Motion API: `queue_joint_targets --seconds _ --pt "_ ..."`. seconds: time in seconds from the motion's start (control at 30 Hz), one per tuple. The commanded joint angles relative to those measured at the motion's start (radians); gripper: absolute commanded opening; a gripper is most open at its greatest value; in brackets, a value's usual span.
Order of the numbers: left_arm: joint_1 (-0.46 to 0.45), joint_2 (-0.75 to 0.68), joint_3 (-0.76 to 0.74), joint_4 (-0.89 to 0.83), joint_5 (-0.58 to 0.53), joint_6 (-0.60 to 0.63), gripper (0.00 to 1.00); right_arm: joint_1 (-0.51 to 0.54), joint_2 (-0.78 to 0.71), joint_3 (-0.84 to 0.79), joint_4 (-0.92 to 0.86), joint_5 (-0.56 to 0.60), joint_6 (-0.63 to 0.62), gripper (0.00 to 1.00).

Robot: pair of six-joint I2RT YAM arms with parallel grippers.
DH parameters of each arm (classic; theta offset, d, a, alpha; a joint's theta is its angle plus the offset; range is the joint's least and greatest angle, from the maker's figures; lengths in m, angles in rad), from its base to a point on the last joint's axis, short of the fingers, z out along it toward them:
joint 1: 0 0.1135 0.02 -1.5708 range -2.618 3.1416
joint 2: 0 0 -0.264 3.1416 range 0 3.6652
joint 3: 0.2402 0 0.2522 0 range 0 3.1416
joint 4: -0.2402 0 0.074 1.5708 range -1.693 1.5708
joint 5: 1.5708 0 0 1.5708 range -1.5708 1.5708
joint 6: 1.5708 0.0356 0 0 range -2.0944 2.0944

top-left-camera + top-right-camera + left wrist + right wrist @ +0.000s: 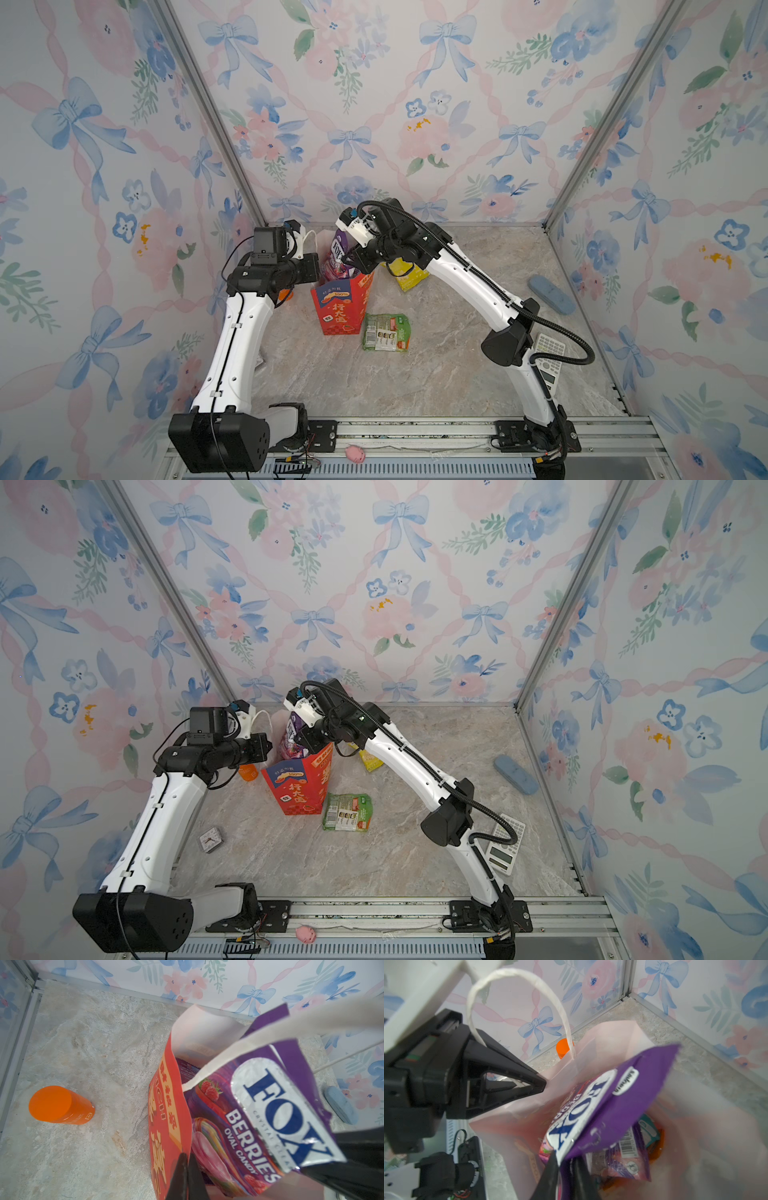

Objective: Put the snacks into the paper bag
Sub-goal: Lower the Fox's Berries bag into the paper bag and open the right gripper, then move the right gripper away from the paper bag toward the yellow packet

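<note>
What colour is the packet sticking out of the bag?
The packet is purple, lettered blue on silver; clearest in the left wrist view.

so the tall red paper bag (338,309) stands upright, glossy purple FOX'S packet (337,253) poking out its top; glossy green packet (386,332) flat just beside it, yellow packet (411,282) lying further back

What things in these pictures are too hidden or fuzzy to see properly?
- Yellow packet: in both top views the right arm covers part of it.
- Packets deep in the paper bag: right wrist view, blurred, partly under the purple FOX'S packet.
- Orange bottle: in a top view the left arm hides part of it.
- Right gripper: the edge of its wrist view cuts it off, so its hold on the purple packet is unclear.
</note>
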Motion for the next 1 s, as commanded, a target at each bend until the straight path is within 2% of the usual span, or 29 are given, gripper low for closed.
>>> queue_joint_targets --seconds 0.0,0.1,0.2,0.77,0.97 --pt "0.003 -0.027 -0.006 0.012 0.013 0.003 0.0 0.009 -0.01 0.05 0.027 0.028 0.014 0.53" --pt "0.003 -0.029 -0.011 0.013 0.012 0.005 0.0 0.007 -0.031 0.043 0.043 0.04 0.022 0.68" --pt "0.003 -0.03 -0.013 0.012 0.01 0.006 0.0 0.006 -0.058 0.022 0.072 0.046 0.043 0.74" --pt "0.003 -0.03 -0.015 0.012 0.009 0.008 0.0 -0.019 -0.258 -0.259 0.27 -0.036 0.157 0.86" --pt "0.003 -0.029 -0.015 0.013 0.01 0.008 0.0 -0.04 -0.356 -0.421 0.363 -0.08 0.214 0.89"
